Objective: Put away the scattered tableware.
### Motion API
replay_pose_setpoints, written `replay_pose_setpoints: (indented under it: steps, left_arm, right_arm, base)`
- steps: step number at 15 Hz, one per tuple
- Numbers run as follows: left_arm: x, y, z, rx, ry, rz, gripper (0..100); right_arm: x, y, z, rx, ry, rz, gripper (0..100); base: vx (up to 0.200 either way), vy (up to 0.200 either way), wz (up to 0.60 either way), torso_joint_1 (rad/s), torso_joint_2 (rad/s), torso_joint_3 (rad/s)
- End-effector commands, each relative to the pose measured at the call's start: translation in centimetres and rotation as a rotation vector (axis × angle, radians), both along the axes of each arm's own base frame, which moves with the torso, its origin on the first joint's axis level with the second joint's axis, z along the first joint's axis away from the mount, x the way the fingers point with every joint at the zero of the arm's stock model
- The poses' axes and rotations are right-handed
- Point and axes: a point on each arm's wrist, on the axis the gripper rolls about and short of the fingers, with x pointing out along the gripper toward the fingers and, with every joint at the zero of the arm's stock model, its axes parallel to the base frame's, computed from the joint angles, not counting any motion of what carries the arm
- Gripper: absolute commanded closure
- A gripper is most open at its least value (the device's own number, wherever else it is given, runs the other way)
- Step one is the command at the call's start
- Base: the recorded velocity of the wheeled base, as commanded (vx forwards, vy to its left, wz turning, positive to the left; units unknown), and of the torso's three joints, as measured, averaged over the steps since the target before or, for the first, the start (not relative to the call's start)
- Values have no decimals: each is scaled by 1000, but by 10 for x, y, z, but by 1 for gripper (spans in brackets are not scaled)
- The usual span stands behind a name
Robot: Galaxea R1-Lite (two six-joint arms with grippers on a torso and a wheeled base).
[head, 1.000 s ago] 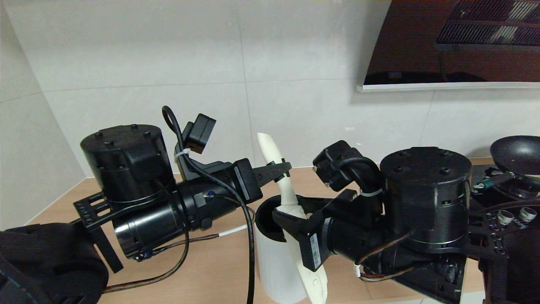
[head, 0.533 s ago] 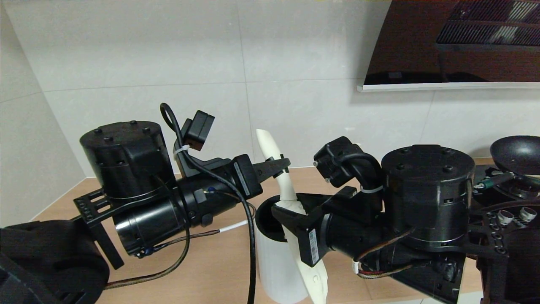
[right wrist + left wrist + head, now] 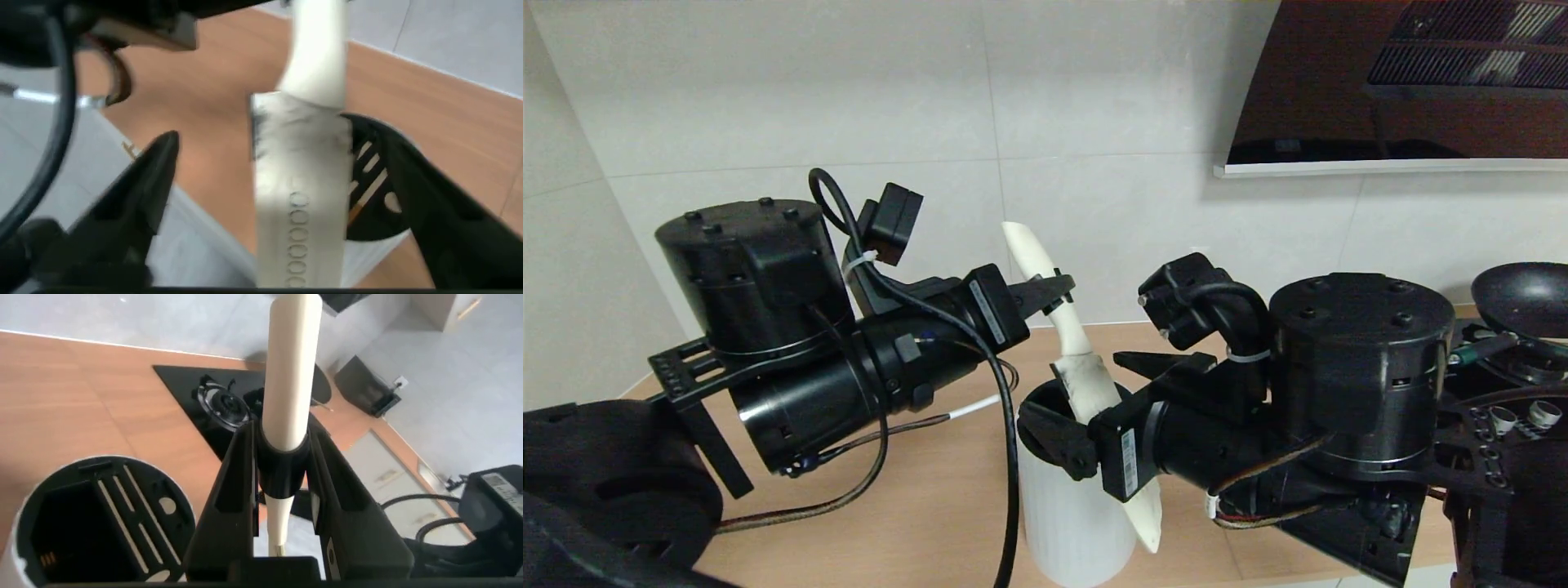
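Note:
A white knife (image 3: 1045, 278) with a cream handle and a smudged pale blade hangs tilted, tip down. My left gripper (image 3: 1055, 296) is shut on its handle (image 3: 288, 392). The blade (image 3: 1143, 502) runs down in front of a white cylindrical utensil holder (image 3: 1070, 531) with a black slotted inside (image 3: 98, 518), which stands on the wooden counter (image 3: 915, 506). My right gripper (image 3: 1098, 396) is open around the blade (image 3: 298, 204). Its fingers (image 3: 143, 204) stand well apart on either side, not touching it.
A black hob (image 3: 1339, 547) lies to the right, with a dark pan (image 3: 1527, 296) on a burner. A dark range hood (image 3: 1405, 82) hangs above it. A tiled wall closes the back, and the left arm's cables droop over the counter.
My left gripper has risen a little and shifted left, lifting the knife. My right gripper's fingers, close on the blade before, have spread wide apart.

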Motion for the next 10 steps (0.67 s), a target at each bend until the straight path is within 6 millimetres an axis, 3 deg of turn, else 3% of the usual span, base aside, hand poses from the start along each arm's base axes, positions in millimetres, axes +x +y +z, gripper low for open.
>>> replay_pose_setpoints:
  steps: [1, 6, 8, 10]
  left_arm:
    - [-3, 3, 21, -26, -33, 45, 100]
    - [-4, 13, 75, 169, -166, 285, 100]
    - [-1, 13, 83, 300, -267, 330, 100]
    - [2, 13, 81, 388, -304, 398, 100]
  right_arm:
    - [4, -8, 6, 18, -17, -39, 0]
    - [24, -71, 38, 90, -81, -229, 0]
    - [32, -90, 46, 106, -102, -295, 0]
    - [34, -97, 50, 114, -113, -313, 0]
  base:
    - [0, 0, 0, 0, 0, 0]
    - [0, 0, 0, 0, 0, 0]
    - [0, 0, 0, 0, 0, 0]
    - [0, 0, 0, 0, 0, 0]
